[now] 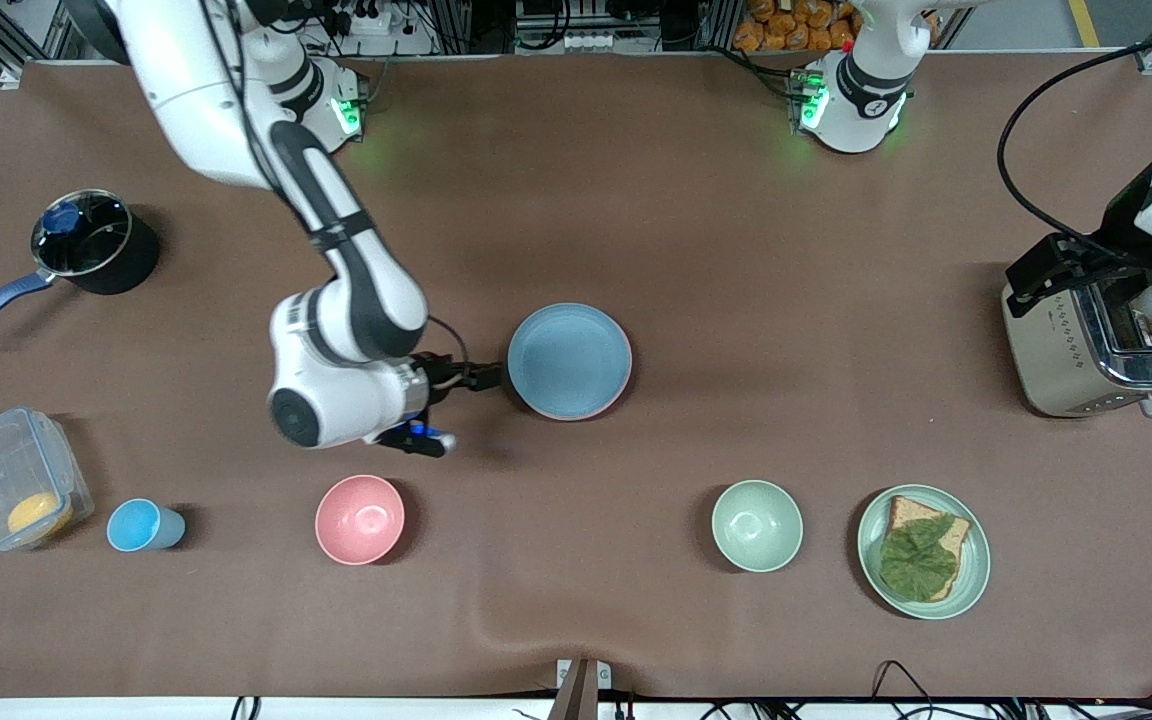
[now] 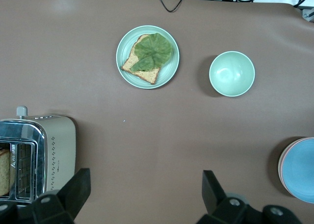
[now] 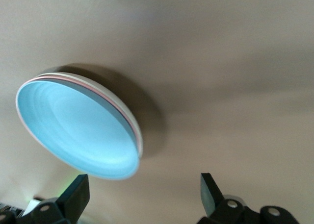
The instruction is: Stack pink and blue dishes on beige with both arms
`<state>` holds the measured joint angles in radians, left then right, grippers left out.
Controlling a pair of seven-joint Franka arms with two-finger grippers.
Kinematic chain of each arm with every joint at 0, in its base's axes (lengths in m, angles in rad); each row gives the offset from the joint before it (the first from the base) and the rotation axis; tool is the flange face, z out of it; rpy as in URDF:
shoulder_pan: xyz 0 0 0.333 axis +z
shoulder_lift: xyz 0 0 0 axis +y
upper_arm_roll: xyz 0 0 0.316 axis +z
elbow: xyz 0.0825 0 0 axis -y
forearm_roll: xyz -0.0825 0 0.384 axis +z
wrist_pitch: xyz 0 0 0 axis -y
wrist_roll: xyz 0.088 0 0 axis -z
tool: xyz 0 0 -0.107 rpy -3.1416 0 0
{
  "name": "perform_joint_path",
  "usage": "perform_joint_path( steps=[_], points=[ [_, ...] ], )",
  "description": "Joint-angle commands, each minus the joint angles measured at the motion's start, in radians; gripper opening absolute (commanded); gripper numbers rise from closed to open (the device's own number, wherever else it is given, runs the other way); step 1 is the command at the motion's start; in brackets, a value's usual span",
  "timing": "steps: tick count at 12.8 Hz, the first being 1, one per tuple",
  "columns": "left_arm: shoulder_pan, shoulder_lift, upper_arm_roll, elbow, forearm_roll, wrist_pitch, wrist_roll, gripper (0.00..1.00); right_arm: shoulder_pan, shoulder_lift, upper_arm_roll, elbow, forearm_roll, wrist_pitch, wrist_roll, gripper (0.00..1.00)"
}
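Right tool [image 1: 481, 377], fingers spread and empty, is held tilted just beside the blue plate [image 1: 569, 360], stacked flat on pink [image 3: 128, 117] and beige [image 3: 86, 77] rims. Left tool [image 2: 146, 197] is parked open above the bench [image 1: 736, 250].

Right gripper [image 1: 481, 378], fingers apart, sits just beside the stacked blue plate [image 1: 569, 360]. Bare tabletop [image 1: 786, 300] stretches from that stack toward the toaster [image 1: 1096, 335]. Nearer the camera, pink bowl [image 1: 360, 519] and green bowl [image 1: 757, 525] flank a wide gap.

The brown table [image 1: 736, 300] carries a plate stack [image 1: 569, 361], saucepan [image 1: 94, 243], toaster [image 1: 1096, 340], bowls and containers.
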<state>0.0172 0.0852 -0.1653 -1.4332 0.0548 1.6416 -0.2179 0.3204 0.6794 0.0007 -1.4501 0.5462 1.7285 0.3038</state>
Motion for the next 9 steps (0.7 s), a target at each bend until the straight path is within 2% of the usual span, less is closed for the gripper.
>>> perform_joint_path(
  steps=[1, 3, 4, 9],
  points=[
    [-0.02, -0.016, 0.015, -0.006, -0.02, -0.04, 0.015, 1.0, -0.085, -0.095, 0.012, -0.001, -0.15, -0.079, 0.001, 1.0],
    [-0.017, -0.015, 0.013, -0.004, -0.027, -0.04, 0.017, 1.0, -0.141, -0.133, 0.009, 0.0, -0.299, -0.102, -0.018, 1.0],
    [-0.017, -0.015, 0.012, -0.004, -0.026, -0.045, 0.015, 1.0, -0.158, -0.155, 0.007, -0.001, -0.345, -0.106, -0.044, 1.0],
    [-0.025, -0.01, 0.006, -0.004, -0.029, -0.106, 0.015, 1.0, -0.263, -0.297, -0.002, -0.027, -0.472, -0.142, -0.143, 1.0]
  ],
)
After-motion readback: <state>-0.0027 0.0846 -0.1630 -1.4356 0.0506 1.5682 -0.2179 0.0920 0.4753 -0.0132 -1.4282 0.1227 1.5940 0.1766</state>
